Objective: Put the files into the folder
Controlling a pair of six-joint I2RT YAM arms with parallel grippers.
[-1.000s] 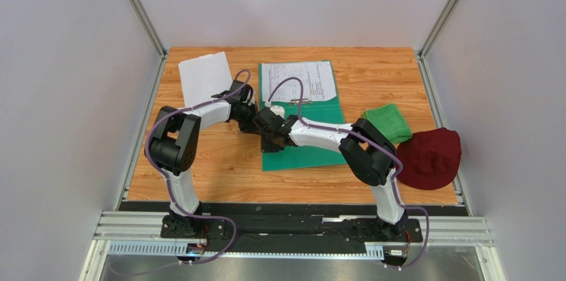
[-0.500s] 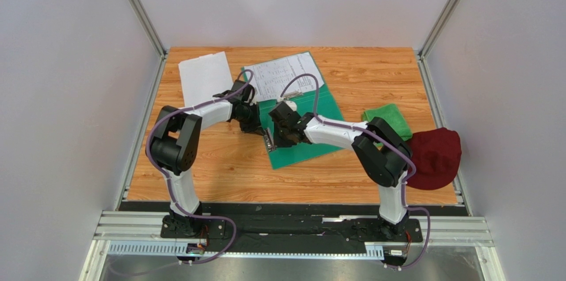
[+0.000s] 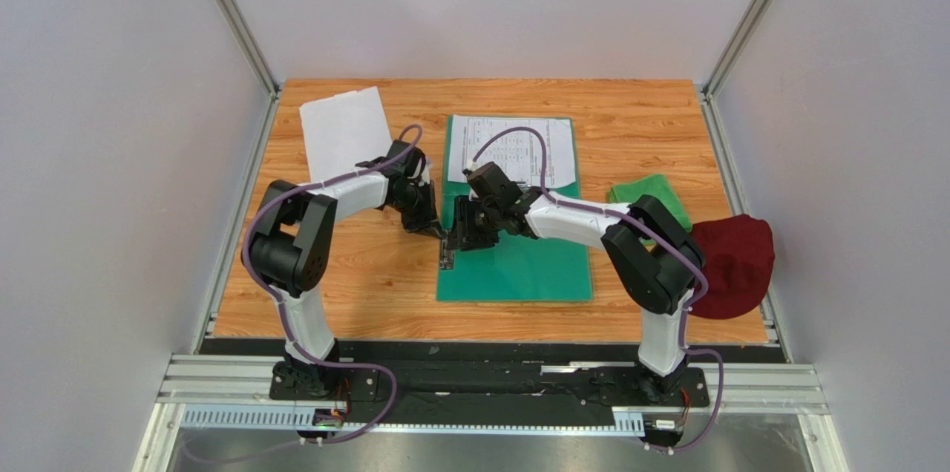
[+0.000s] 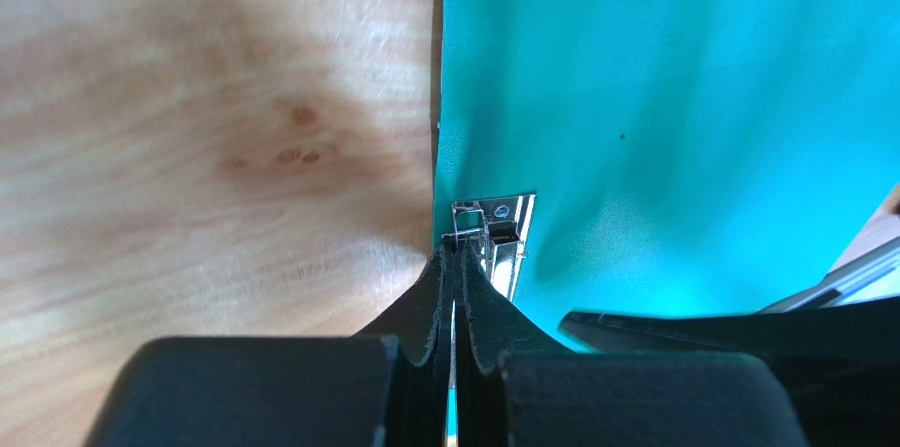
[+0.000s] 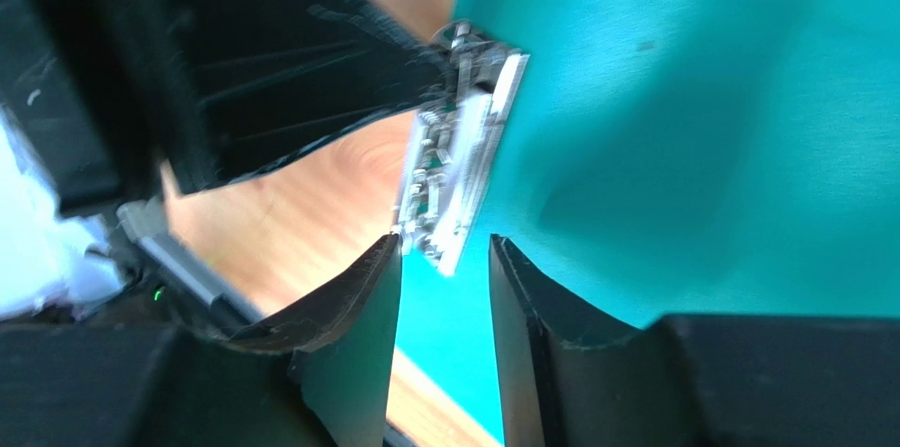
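Folder (image 3: 524, 266) squared again | 9 o'clock clip (image 5: 454, 152) let go, right jaws parted | left jaws shut | blank sheet (image 3: 343, 129) unfiled

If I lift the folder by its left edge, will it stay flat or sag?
Probably sags: the folder looks thin and lies flat on the table. Likely light, so it may skid on the smooth wood when pushed. The printed sheet on its far end could slide off if tilted.

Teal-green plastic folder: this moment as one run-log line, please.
left gripper: shut, tips at silver metal clip | right gripper: open around clip | printed white paper sheet: on teal-green plastic folder
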